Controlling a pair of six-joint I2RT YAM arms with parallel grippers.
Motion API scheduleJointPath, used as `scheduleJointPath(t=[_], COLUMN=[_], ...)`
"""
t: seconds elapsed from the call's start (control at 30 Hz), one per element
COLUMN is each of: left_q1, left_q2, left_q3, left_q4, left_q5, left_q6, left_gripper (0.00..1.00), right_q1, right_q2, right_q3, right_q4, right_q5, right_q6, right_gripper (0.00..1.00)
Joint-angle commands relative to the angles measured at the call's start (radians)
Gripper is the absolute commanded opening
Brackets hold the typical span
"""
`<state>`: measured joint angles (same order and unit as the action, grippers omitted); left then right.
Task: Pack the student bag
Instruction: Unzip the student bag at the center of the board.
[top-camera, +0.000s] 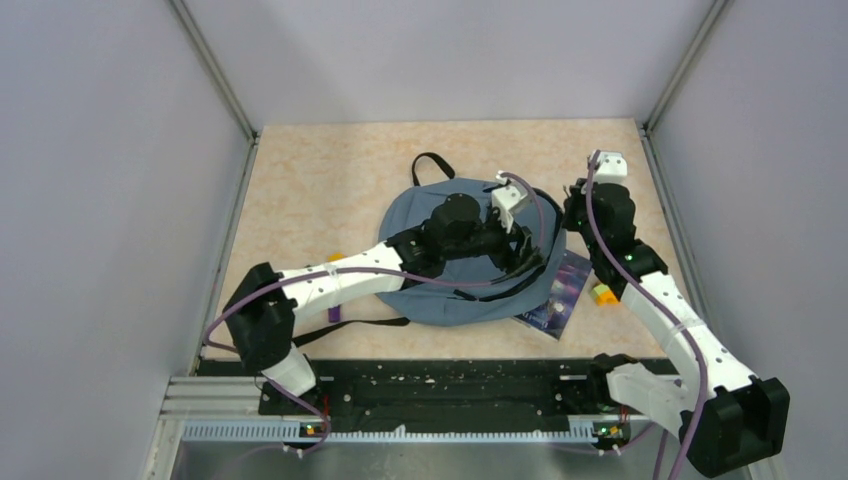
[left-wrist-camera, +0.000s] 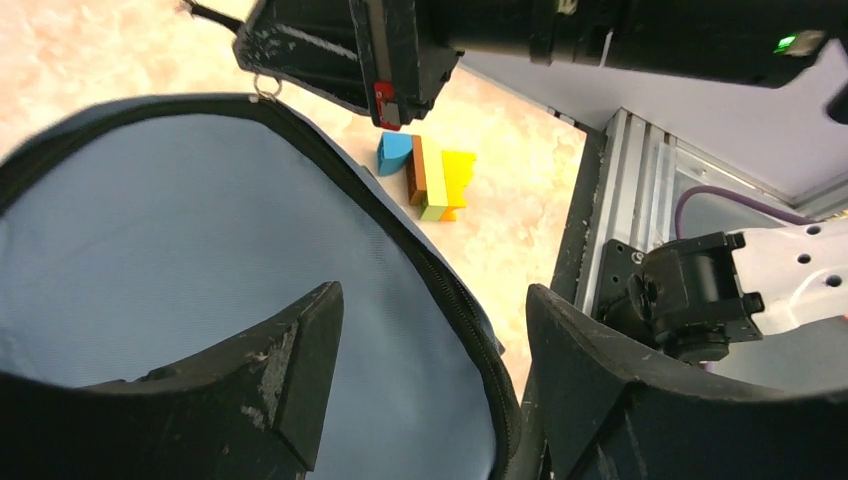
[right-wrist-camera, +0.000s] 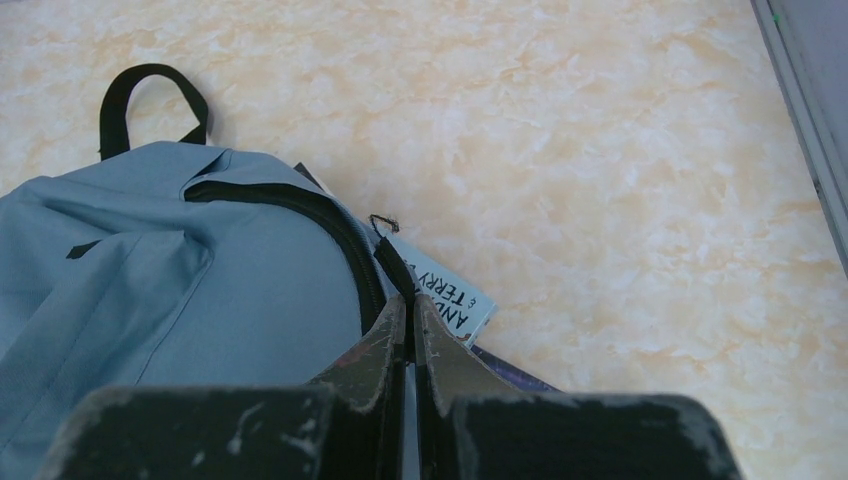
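Note:
The grey-blue student bag (top-camera: 460, 285) lies flat mid-table, its black top loop (top-camera: 432, 160) at the far side. My left gripper (top-camera: 525, 255) is over the bag's right side. In the left wrist view it (left-wrist-camera: 432, 320) is open, with the black zipper edge (left-wrist-camera: 440, 290) of the bag (left-wrist-camera: 180, 250) running between the jaws. My right gripper (top-camera: 572, 215) is at the bag's right rim. In the right wrist view it (right-wrist-camera: 409, 305) is shut on the black zipper pull (right-wrist-camera: 393, 262) of the bag (right-wrist-camera: 200, 290).
A book (top-camera: 558, 296) pokes out from under the bag's right edge; its white printed corner shows in the right wrist view (right-wrist-camera: 455, 300). Coloured toy blocks (top-camera: 603, 293) lie right of the book, also in the left wrist view (left-wrist-camera: 432, 178). A purple item (top-camera: 335, 312) lies left of the bag.

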<state>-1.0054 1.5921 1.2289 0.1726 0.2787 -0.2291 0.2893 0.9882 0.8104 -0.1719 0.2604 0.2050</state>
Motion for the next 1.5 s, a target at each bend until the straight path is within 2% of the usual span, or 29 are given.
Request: scheduleJointPath(t=[0.0, 0.17, 0.27, 0.33, 0.7, 0.83, 1.0, 1.23, 1.47], left_q1=[-0.021, -0.028, -0.031, -0.032, -0.047, -0.051, -0.053, -0.057, -0.057], left_q2=[0.047, 0.044, 0.043, 0.045, 0.055, 0.057, 0.066, 0.052, -0.004], left_q3=[0.056, 0.029, 0.026, 0.026, 0.028, 0.034, 0.042, 0.038, -0.008], left_q4=[0.013, -0.031, -0.089, -0.121, -0.138, -0.137, -0.147, -0.155, -0.157], left_q5=[0.0, 0.006, -0.003, -0.015, -0.013, -0.018, -0.024, -0.034, -0.014], left_q6=[-0.052, -0.048, -0.023, -0.014, -0.015, -0.012, -0.006, -0.001, 0.062], left_gripper=[0.71, 0.67, 0.56, 0.53, 0.64, 0.64, 0.48, 0.0, 0.0], right_q1=[-0.02, -0.021, -0.02, -0.021, -0.02, -0.021, -0.02, -0.02, -0.021], right_q2=[-0.031, -0.031, -0.027, -0.026, -0.023, -0.024, -0.026, -0.038, -0.027], right_q3=[0.014, 0.013, 0.012, 0.012, 0.016, 0.016, 0.015, 0.009, 0.014], right_q4=[0.042, 0.046, 0.051, 0.051, 0.043, 0.041, 0.037, 0.038, 0.044], right_q5=[0.033, 0.036, 0.033, 0.033, 0.028, 0.033, 0.033, 0.04, 0.033], right_q6=[-0.01, -0.005, 0.0, 0.003, 0.007, 0.007, 0.007, 0.004, 0.003], right_gripper=[0.0, 0.0, 0.0, 0.0, 0.0, 0.0, 0.0, 0.0, 0.0])
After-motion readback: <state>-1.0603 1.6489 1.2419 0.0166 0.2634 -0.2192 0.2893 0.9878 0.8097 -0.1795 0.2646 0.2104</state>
